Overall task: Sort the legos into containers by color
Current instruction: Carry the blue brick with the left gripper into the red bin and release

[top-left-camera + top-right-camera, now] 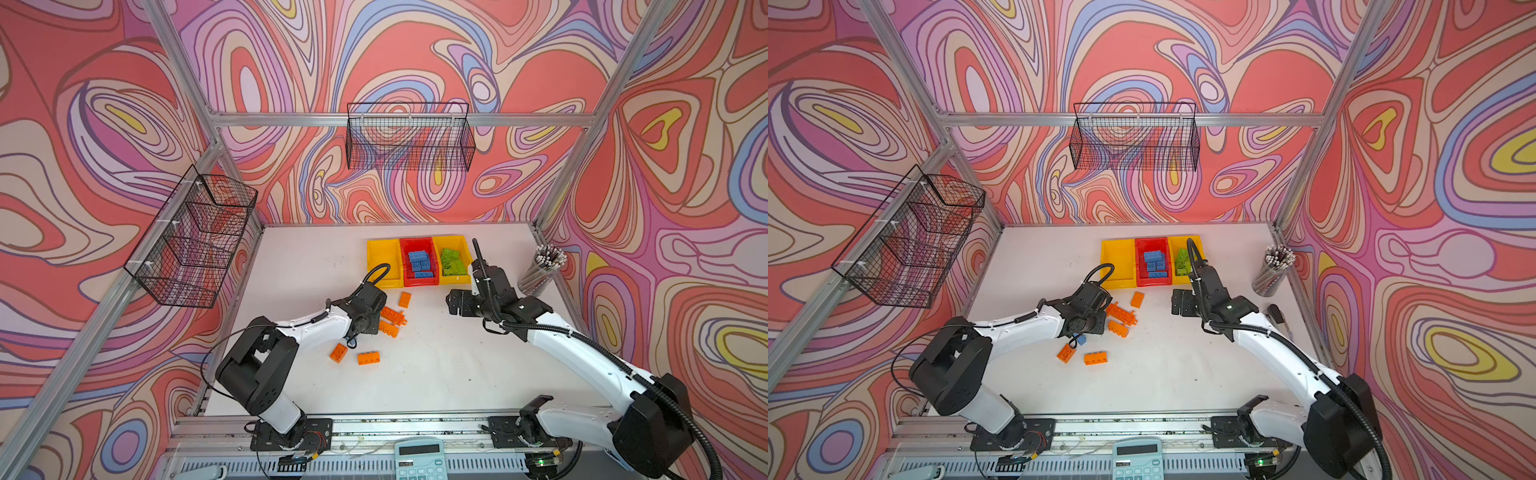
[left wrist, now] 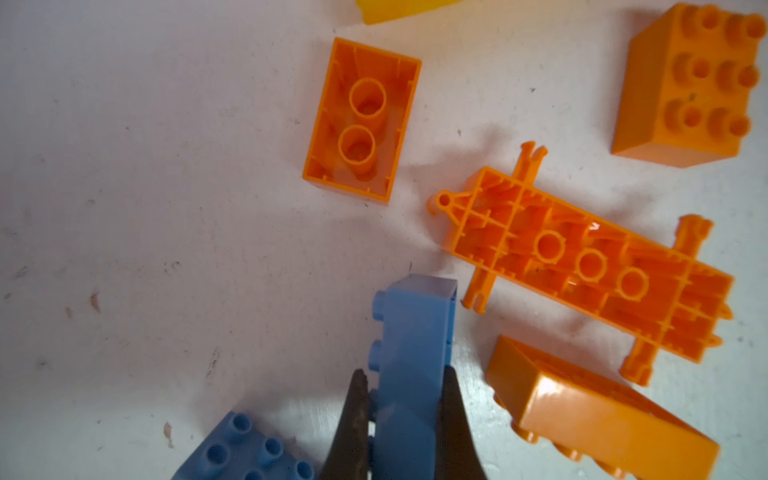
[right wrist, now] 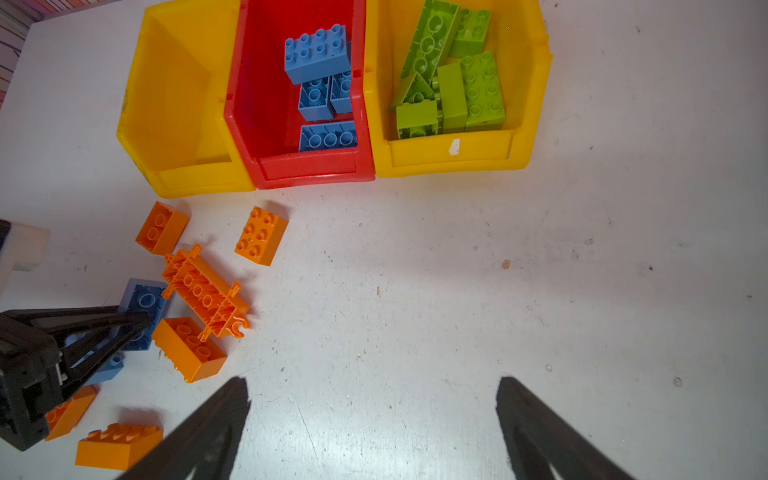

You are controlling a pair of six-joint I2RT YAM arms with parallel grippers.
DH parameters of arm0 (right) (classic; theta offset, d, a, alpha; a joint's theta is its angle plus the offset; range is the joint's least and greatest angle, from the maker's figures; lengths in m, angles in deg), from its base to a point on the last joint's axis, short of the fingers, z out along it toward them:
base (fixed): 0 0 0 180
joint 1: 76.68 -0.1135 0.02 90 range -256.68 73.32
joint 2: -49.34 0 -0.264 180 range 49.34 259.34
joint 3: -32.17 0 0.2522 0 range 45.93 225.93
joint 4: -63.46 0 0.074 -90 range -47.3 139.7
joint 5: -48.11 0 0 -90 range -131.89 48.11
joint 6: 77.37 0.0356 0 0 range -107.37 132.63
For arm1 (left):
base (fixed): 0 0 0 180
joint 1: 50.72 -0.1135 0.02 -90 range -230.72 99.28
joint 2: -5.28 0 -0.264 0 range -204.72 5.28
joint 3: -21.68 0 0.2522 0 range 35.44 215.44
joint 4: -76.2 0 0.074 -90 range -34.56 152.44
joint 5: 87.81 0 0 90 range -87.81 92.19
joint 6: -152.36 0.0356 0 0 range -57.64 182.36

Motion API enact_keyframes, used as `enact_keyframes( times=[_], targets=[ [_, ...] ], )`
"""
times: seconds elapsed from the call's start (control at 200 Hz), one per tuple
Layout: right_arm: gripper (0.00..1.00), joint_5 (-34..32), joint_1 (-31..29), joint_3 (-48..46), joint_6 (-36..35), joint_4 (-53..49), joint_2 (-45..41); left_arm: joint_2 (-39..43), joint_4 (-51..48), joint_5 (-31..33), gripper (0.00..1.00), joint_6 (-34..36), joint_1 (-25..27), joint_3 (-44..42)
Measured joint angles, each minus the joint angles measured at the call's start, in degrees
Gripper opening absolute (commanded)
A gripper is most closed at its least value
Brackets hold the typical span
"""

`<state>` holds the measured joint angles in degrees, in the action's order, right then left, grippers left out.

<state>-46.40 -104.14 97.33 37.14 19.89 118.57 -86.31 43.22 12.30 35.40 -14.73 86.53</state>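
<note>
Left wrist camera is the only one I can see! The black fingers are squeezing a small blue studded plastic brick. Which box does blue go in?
Observer: That held blue brick matches the red open-top plastic bin, the middle one of three, which already holds blue bricks.
Operator: And these orange bricks?
Observer: In both top views the yellow plastic bin on the left of the red one has no bricks in it.
Operator: What is the other arm doing?
Observer: The right gripper hangs open over bare table in front of the bins, holding nothing.
</note>
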Motion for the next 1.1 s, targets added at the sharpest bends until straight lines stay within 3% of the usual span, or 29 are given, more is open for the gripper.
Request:
enact_keyframes(
  times=[0.29,0.836,1.002,1.102],
  targets=[
    [0.98,0.04,0.00,-2.19,0.26,0.22,-3.96,-1.55,-3.34,-2.10,0.01,-0.22,0.00,15.47],
    [0.98,-0.79,0.00,-4.31,1.33,-2.21,-9.46,-28.74,-3.32,-11.30,0.03,-1.33,0.00,53.48],
    [0.98,-1.79,0.00,-4.13,1.51,-4.28,-10.91,-36.39,-3.72,-11.61,0.24,-1.14,0.00,61.77],
    [0.98,-2.38,0.00,-3.78,1.51,-5.38,-11.76,-39.89,-4.33,-11.65,0.47,-1.18,-0.17,65.70]
  ],
)
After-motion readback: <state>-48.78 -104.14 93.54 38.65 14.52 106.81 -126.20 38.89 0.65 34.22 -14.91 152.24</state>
